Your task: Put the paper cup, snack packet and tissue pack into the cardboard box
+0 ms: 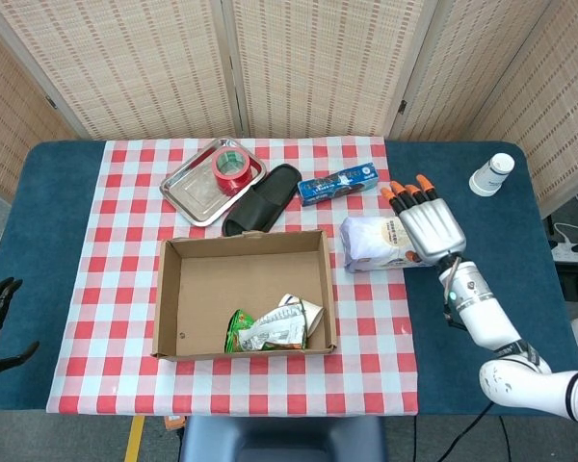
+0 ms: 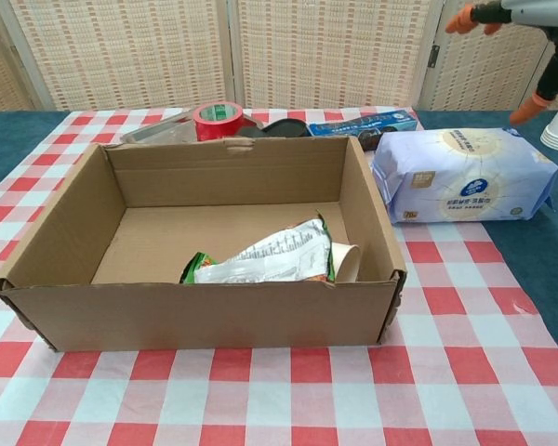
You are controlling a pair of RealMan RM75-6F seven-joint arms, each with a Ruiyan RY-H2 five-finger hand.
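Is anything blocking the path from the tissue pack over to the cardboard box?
Nothing visible does. The tissue pack lies on the cloth just right of the cardboard box, with only bare cloth and the box's right wall between them. The right hand hovers open above the pack.

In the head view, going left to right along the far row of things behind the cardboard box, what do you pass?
Metal tray with the red tape roll in it → black slipper → blue packet → white cup on the blue cloth.
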